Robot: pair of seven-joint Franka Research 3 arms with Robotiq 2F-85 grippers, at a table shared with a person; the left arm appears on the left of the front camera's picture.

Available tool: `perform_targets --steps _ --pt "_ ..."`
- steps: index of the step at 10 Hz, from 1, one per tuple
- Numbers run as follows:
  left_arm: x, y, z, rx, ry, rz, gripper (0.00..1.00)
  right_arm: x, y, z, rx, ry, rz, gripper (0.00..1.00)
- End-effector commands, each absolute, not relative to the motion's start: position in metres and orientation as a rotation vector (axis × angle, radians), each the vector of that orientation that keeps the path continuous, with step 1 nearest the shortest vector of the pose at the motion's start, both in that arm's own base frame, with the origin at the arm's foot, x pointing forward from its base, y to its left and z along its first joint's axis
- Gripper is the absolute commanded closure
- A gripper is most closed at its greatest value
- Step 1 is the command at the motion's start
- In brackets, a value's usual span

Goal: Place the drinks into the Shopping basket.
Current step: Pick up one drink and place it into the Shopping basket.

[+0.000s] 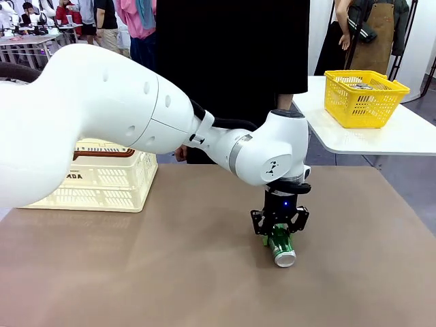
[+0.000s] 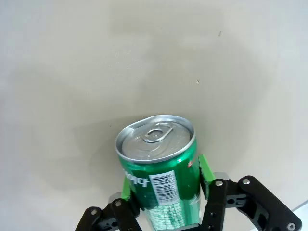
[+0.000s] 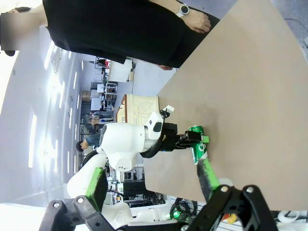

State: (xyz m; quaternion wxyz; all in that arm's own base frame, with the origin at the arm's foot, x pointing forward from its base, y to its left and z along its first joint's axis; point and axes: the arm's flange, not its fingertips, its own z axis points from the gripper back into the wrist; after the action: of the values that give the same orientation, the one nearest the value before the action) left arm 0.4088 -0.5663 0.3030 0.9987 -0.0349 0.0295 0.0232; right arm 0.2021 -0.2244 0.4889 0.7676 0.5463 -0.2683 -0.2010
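Observation:
A green drink can (image 1: 281, 248) lies on its side on the brown table, its silver end toward the robot's side. My left gripper (image 1: 279, 233) reaches straight down over it, and in the left wrist view the green pads (image 2: 206, 169) press against both sides of the can (image 2: 161, 178), so my left gripper (image 2: 163, 180) is shut on it. The cream Shopping basket (image 1: 102, 180) stands at the table's left, behind the left arm. My right gripper (image 3: 151, 175) hangs open off to the side, looking across the table at the can (image 3: 197, 147).
A person in black stands at the far edge of the table, one hand (image 3: 195, 19) near it. A yellow mesh basket (image 1: 364, 95) sits on a separate white table at the back right. Bare brown tabletop (image 1: 170, 272) surrounds the can.

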Motion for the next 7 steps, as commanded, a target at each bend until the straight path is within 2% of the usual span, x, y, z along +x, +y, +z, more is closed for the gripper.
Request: perform_targets --steps 1,4,5,7 --pt "0.407 -0.565 0.307 -0.086 0.062 0.074 1.00 0.204 -0.226 0.490 1.200 -0.615 -0.414 0.00" --pt "0.405 -0.553 0.323 -0.114 0.044 0.076 1.00 0.204 -0.226 0.490 1.200 -0.615 -0.414 0.00" --pt "0.405 -0.533 0.363 -0.183 0.025 0.037 1.00 0.204 -0.226 0.490 1.200 -0.615 -0.414 0.00" --pt "0.385 -0.492 0.467 -0.180 -0.050 -0.092 1.00 0.204 -0.226 0.490 1.200 -0.615 -0.414 0.00"
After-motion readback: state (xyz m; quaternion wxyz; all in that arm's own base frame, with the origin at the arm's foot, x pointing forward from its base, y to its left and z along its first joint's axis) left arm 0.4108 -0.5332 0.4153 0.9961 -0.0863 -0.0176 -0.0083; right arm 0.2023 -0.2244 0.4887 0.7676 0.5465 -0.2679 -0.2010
